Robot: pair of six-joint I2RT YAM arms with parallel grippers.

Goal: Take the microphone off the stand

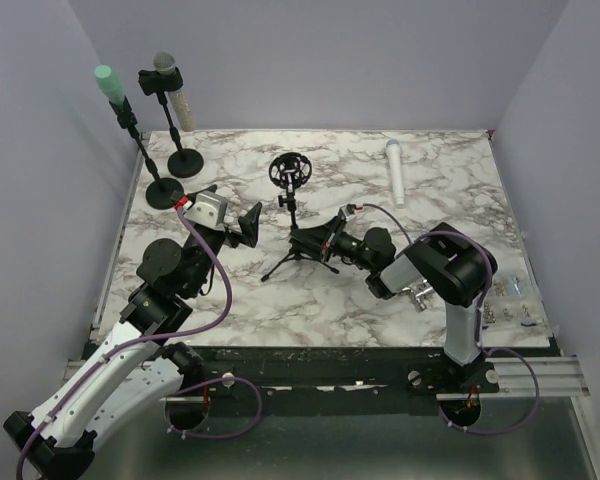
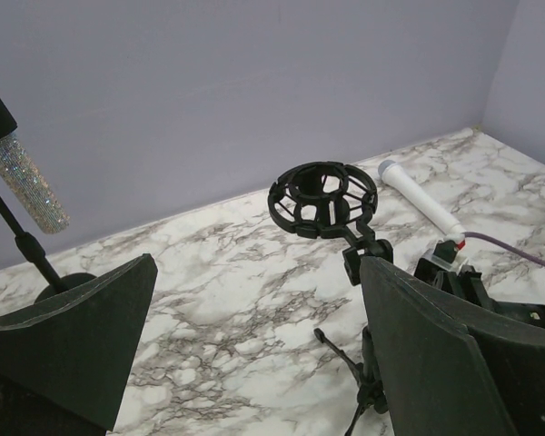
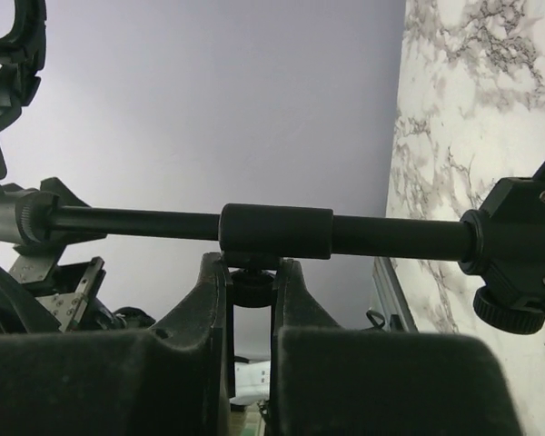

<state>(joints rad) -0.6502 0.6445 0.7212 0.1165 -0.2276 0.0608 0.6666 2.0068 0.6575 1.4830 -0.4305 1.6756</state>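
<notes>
Fingers of the right tool [image 1: 313,240] are pressed together low on the stand [image 1: 293,215], seemingly pinching a small knob under the pole's collar. The left tool [image 1: 232,208] hangs wide apart just left of the stand. The mount [image 1: 289,171] on top is empty. The white mic [image 1: 394,172] lies on the worktop [image 1: 230,300] far right, well apart from the stand, long axis near-to-far, nearer the right arm. The green mic [image 1: 108,85] and glitter mic [image 1: 180,105] sit clipped far left.

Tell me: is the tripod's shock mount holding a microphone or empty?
Empty. The shock mount ring is see-through; the white microphone lies on the table.
</notes>
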